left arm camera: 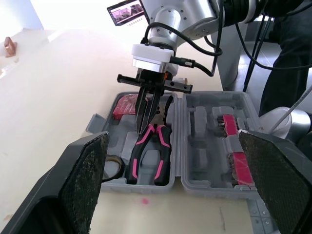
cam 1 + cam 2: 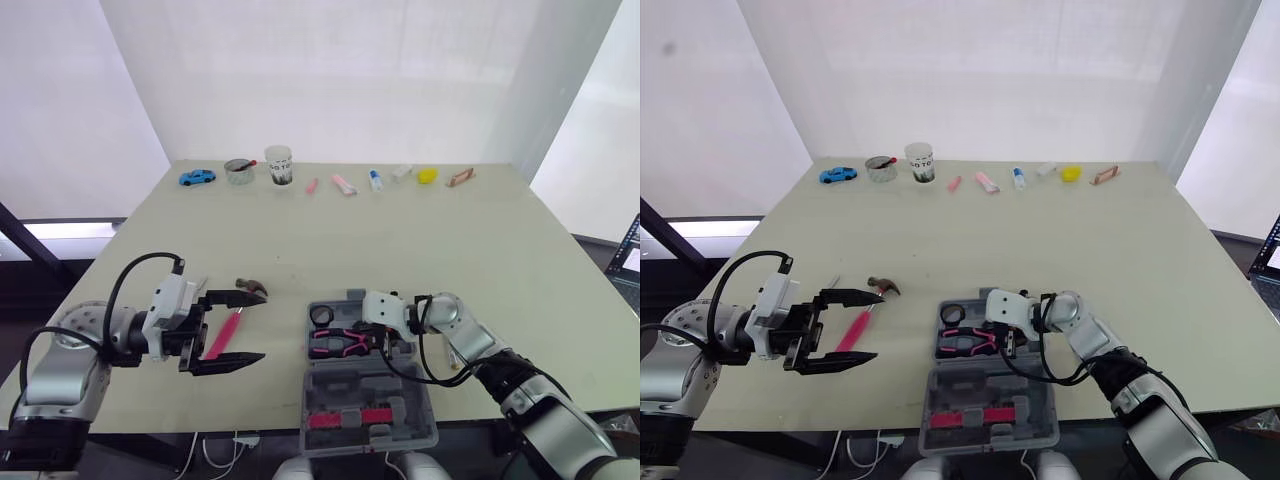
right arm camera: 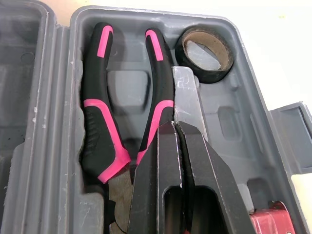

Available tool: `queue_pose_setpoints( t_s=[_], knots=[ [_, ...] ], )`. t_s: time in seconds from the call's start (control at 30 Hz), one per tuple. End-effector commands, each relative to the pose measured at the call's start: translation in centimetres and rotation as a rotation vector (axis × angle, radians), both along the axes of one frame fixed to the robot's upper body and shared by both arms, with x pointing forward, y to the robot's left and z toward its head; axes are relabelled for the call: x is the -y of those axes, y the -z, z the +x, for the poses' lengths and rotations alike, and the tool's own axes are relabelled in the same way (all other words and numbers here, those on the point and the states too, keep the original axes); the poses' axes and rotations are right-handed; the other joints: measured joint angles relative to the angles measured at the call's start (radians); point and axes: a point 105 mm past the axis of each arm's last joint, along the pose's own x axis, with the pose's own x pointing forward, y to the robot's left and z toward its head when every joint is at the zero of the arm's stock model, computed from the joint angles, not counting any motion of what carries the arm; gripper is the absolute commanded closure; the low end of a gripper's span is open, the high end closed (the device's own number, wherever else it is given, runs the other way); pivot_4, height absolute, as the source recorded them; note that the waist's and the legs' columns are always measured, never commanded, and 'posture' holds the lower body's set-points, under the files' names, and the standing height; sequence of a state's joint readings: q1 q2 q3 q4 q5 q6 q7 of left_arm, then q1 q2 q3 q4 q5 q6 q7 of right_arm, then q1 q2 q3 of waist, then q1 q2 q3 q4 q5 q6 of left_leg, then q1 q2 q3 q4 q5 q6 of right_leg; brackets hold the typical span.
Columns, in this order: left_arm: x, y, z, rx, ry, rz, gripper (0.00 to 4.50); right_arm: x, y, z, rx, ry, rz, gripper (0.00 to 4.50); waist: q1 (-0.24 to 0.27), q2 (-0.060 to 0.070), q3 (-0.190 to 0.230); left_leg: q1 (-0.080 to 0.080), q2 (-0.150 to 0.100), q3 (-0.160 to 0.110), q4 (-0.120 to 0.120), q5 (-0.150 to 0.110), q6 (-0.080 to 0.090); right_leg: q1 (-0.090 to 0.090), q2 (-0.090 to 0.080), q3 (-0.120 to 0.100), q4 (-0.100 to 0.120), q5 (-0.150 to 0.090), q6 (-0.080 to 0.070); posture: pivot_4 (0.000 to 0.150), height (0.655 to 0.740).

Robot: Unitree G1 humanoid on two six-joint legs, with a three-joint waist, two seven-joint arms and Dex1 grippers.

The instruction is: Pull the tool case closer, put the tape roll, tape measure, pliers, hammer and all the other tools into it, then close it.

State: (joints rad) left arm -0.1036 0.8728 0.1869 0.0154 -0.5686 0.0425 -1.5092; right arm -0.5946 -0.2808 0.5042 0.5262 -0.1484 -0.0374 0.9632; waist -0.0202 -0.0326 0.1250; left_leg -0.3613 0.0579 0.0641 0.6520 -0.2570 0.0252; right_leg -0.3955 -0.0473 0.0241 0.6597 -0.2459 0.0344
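The tool case (image 2: pixel 340 385) lies open flat at the front edge of the table (image 2: pixel 450 250), right before the robot, lid half nearest. It looks close enough that the pull step reads as done.

In the tray half are the pliers (image 3: pixel 105 126) (black grips, pink bands, handles splayed in their moulded slot), the tape roll (image 3: pixel 204 53) in the corner pocket beside them, and a red tape measure (image 1: pixel 126 106) in the next pocket. The lid half carries pink-trimmed bits clipped in.

The right gripper (image 1: pixel 146 127) points down into the tray just at the pliers' head end. Its fingers are pressed together with nothing between them, probably nudging the pliers flat or just let go.

The hammer (image 2: pixel 228 330) is out on the table, just left of the case, with a pink handle and a dark head pointing away from the robot. The left gripper (image 2: pixel 260 326) is raised over it with fingers spread wide, pointing sideways toward the case, and nothing gripped, so likely lined up for the hammer pick. The handle lies flat, so the fingers need to go low.
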Motion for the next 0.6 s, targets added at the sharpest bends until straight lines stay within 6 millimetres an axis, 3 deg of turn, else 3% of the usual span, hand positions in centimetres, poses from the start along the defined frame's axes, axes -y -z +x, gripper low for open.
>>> queue_pose_setpoints(
  t_s=[0.03,0.17,0.3,0.4,0.5,0.6],
  knots=[
    [0.2,-0.2,0.0,0.018,-0.007,0.002,0.00,3.4,6.8,-2.4,-0.174,0.085,-0.172,4.45,-0.001,0.000,-0.001,0.000,0.000,0.000,0.000,0.000,0.000,0.000,0.000,0.001,0.000,0.000,0.000,0.150,0.7400],
    [-0.1,0.6,0.2,0.003,-0.061,-0.008,0.00,1.9,3.4,-0.7,-0.109,0.159,0.069,4.45,0.000,0.001,0.000,0.000,0.001,0.000,-0.001,0.000,0.000,-0.001,-0.002,0.001,0.000,0.001,-0.002,0.150,0.7400],
    [-0.7,1.1,0.3,-0.003,-0.130,-0.016,0.00,1.5,-1.0,-0.4,-0.059,0.189,0.294,4.45,0.004,0.002,0.003,-0.009,0.000,0.001,-0.002,0.000,0.000,-0.008,-0.004,0.000,-0.001,0.001,-0.002,0.150,0.7400],
    [-1.2,1.3,0.2,-0.005,-0.189,-0.046,0.00,2.2,-4.3,-0.7,-0.002,0.210,0.422,4.45,0.008,0.006,0.007,-0.027,-0.002,0.001,-0.001,0.000,0.000,-0.022,-0.005,-0.001,-0.001,0.001,-0.002,0.150,0.7400],
    [-1.6,1.6,0.1,-0.008,-0.250,-0.074,0.00,3.7,-6.1,-1.2,0.036,0.249,0.500,4.45,0.005,0.007,0.009,-0.041,-0.003,0.001,0.000,0.000,0.000,-0.035,-0.004,-0.002,-0.002,0.003,0.003,0.150,0.7400],
    [-2.2,2.2,0.1,-0.007,-0.321,-0.089,0.00,5.5,-7.0,-1.7,0.074,0.299,0.540,4.45,0.004,0.005,0.015,-0.041,-0.003,0.001,-0.001,0.000,0.000,-0.035,-0.001,-0.002,-0.002,0.003,0.003,0.150,0.7400]
  ],
)
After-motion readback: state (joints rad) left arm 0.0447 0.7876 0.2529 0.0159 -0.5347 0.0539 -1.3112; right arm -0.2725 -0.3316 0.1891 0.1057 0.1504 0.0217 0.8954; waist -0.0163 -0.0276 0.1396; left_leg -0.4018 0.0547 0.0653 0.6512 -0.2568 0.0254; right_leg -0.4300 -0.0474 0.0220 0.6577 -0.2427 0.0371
